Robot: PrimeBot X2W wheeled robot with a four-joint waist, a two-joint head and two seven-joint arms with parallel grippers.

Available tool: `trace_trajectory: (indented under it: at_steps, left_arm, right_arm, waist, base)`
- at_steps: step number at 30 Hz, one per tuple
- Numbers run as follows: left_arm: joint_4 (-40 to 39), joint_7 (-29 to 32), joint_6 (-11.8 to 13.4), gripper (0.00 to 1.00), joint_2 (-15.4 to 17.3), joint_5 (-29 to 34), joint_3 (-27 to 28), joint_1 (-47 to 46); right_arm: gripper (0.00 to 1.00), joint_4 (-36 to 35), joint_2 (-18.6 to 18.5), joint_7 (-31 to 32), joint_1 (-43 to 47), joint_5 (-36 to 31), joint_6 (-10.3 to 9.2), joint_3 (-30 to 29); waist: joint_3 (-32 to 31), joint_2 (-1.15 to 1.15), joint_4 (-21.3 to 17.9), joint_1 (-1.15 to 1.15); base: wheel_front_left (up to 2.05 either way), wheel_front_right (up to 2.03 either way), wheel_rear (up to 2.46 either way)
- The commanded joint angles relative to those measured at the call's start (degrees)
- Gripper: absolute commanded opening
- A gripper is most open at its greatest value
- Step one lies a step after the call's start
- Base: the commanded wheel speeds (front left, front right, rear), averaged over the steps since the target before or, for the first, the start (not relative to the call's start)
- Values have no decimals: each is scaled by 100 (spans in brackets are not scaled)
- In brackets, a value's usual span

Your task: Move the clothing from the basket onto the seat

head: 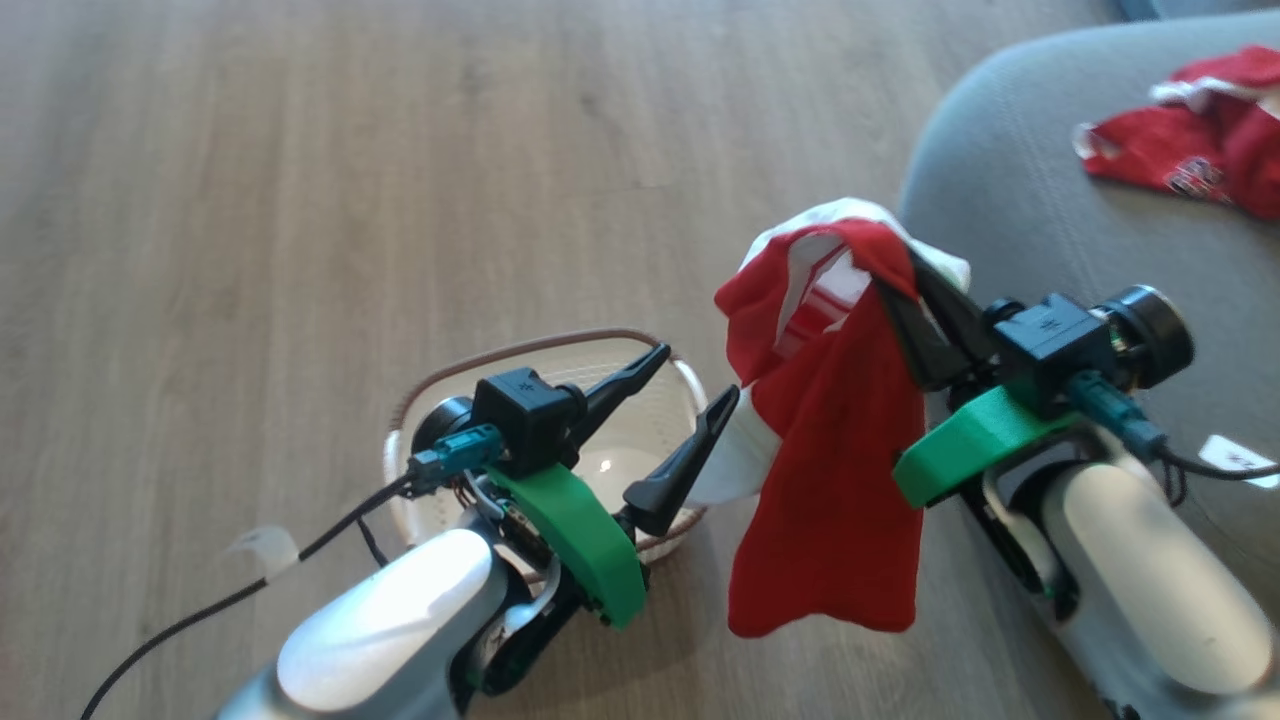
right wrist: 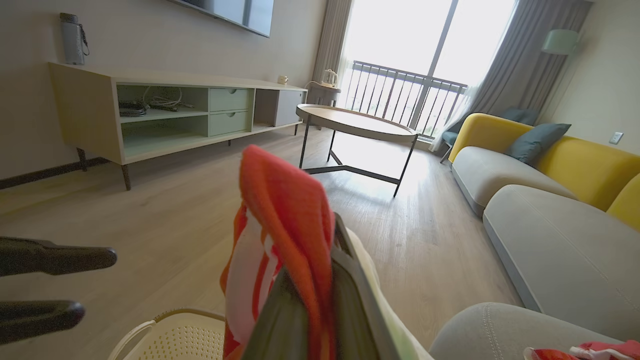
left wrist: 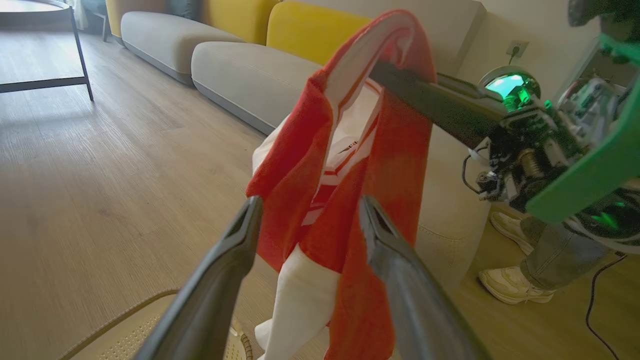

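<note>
Above the wooden floor (head: 300, 200), between the basket (head: 520, 350) and the seat (head: 1020, 220), the right hand (head: 915, 300) is clenched on the top fold of a red garment (head: 830, 480). The garment hangs down freely with a white cloth (head: 730, 460) bunched in it. The right forearm comes in from the lower right of the head view, angled up and to the left along the seat's rounded edge.

The left forearm rises from the lower left. The left hand (head: 700, 372) is poised over the basket with its fingers spread wide, grasping nothing and pointing at the hanging fabric. Whether its nearer fingertip touches the white cloth cannot be told.

The basket stands on the floor. A second red garment (head: 1190, 150) lies on the seat, well apart from the hands.
</note>
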Motion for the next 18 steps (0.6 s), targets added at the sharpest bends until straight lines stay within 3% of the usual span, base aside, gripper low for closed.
trace_trajectory:
  at_steps: [1,11,18]
  left_arm:
    - [-115,-55,-9,100,19,55,189,-204]
    - [-62,-61,3,100,-69,110,68,-216]
    - [-124,3,30,100,-39,122,23,-232]
  right_arm:
    - [0,-276,-71,30,20,-53,40,-65]
    - [0,-687,-50,116,392,-70,40,-635]
    - [0,-898,28,108,628,-122,40,-962]
  waist:
    - [103,0,-293,0]
    - [232,0,-1061,0]
    - [349,0,-1293,0]
  base:
    - [0,0,0]
    - [0,0,0]
    - [0,0,0]
